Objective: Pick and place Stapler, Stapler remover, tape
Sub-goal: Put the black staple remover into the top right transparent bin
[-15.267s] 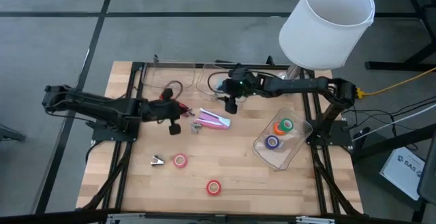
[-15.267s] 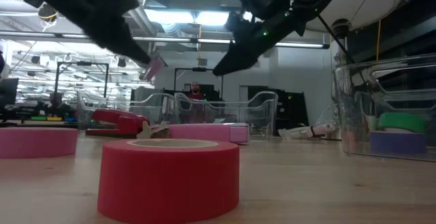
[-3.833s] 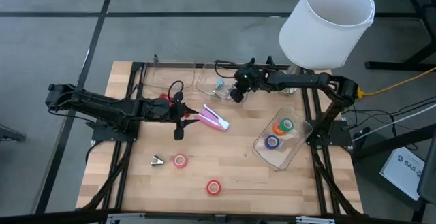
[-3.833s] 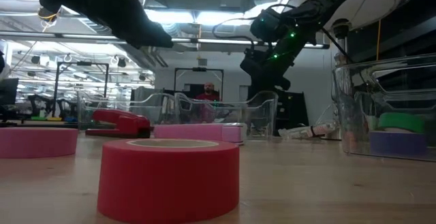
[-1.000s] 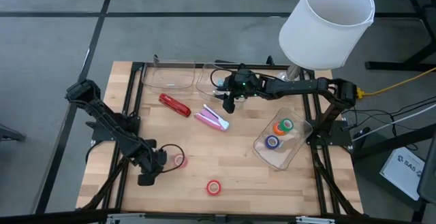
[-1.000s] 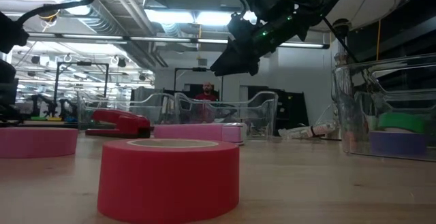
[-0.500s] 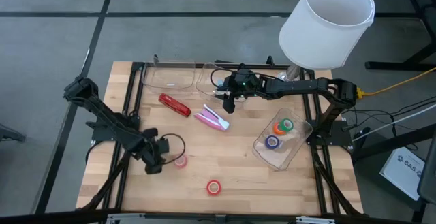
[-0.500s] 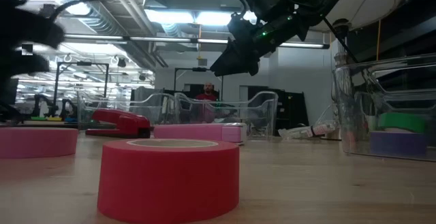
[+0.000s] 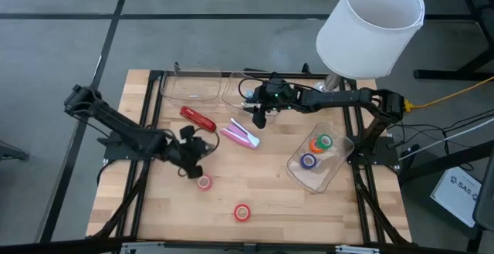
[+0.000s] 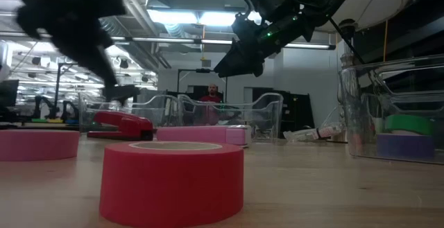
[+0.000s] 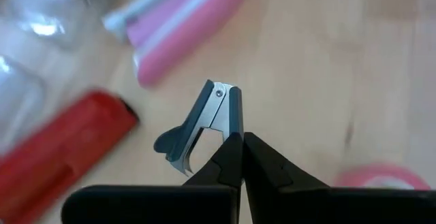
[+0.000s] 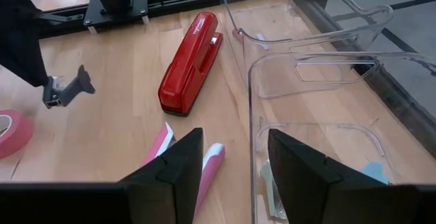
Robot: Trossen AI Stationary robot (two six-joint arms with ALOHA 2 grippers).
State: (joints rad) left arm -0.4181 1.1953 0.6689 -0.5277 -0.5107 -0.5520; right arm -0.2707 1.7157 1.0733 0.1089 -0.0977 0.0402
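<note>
Inspector: Since a second ago, left gripper (image 11: 241,137) has risen from the bench's (image 9: 278,200) near side, clamped on the staple remover (image 11: 203,124), above the pink tape (image 9: 204,182).

Assessor: Next?

Inspector: Probably carry to a clear tray (image 9: 189,86). Right gripper (image 12: 231,157) waits, spread, empty.

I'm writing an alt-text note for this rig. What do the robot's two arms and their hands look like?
Both arms are black, slim and jointed. The left hand has two tapered matte-black fingers; a looping black cable runs beside it. The right hand has broader black fingers, with green indicator lights glowing at its wrist.
</note>
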